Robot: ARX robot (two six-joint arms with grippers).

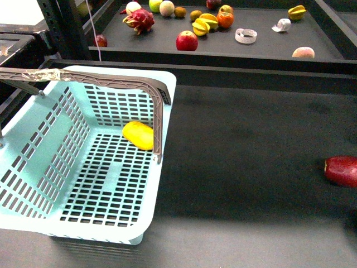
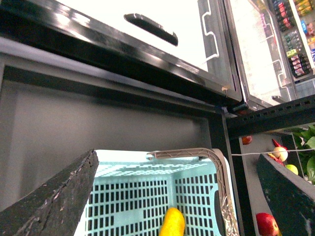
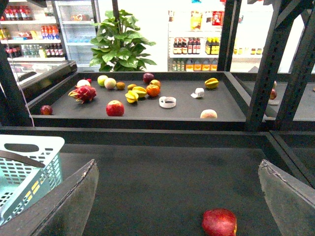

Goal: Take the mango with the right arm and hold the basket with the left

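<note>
The yellow-orange mango [image 1: 138, 135] lies on the floor of the aqua basket [image 1: 33, 184], near its far right wall, just behind the raised taupe handle [image 1: 111, 81]. In the left wrist view the mango [image 2: 173, 222] and the basket [image 2: 138, 189] sit below my open left gripper [image 2: 177, 196], which hangs above the basket, empty. My right gripper [image 3: 177, 196] is open and empty above the dark table; the basket's corner [image 3: 29, 147] shows beside it. Neither arm shows in the front view.
A dark red oblong fruit [image 1: 342, 170] lies on the table at the right edge; it also shows in the right wrist view [image 3: 219, 222]. A raised shelf [image 1: 223, 53] behind holds an apple [image 1: 187, 41], dragon fruit [image 1: 139, 21], starfruits [image 1: 205, 24] and other fruit.
</note>
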